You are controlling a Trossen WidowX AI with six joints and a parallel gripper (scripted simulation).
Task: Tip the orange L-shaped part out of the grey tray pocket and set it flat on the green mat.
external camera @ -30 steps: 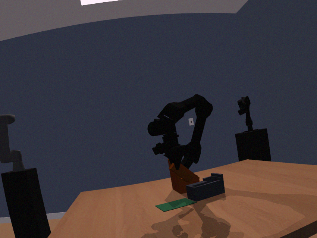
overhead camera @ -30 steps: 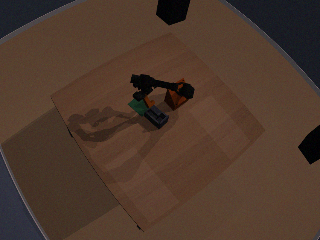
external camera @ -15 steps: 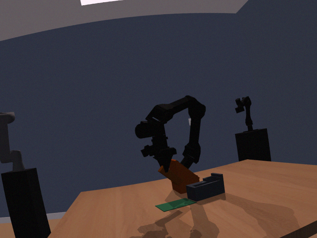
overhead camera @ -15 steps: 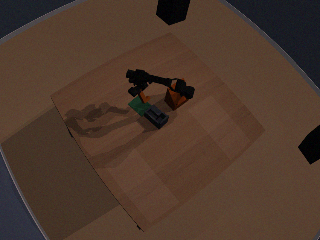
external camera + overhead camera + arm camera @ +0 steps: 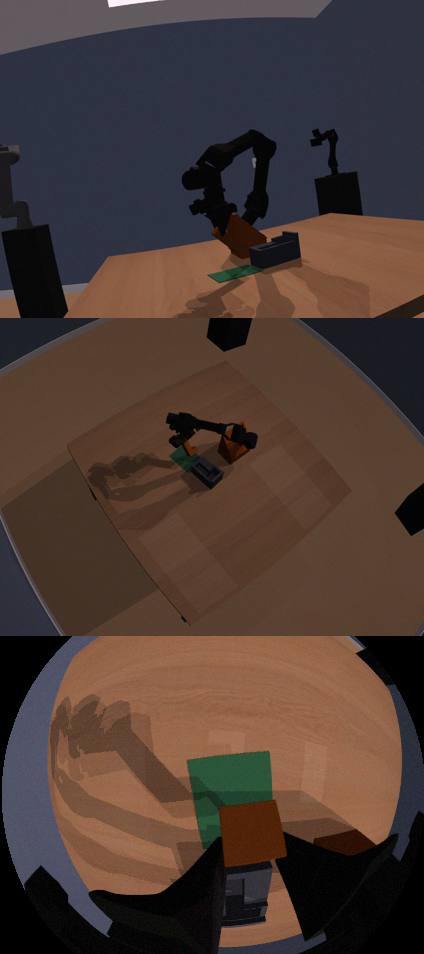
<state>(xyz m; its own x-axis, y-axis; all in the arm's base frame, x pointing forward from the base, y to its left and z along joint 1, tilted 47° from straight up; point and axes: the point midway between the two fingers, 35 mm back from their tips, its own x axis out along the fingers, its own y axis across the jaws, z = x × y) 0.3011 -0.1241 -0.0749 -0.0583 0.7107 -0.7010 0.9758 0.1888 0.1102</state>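
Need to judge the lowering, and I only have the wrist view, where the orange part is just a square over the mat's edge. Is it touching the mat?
Observer: No. The exterior view shows the orange part above the green mat, with a gap between.
Operator: Level?
Observer: No, the exterior view shows it sloping, its held end high and the other end lower.
Operator: Where's the L's foot?
Observer: In the top view, at the end away from the end effector.

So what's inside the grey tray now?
The top view shows the pocket of the grey tray without the orange L-shaped part; its deepest corners are too dark to read.
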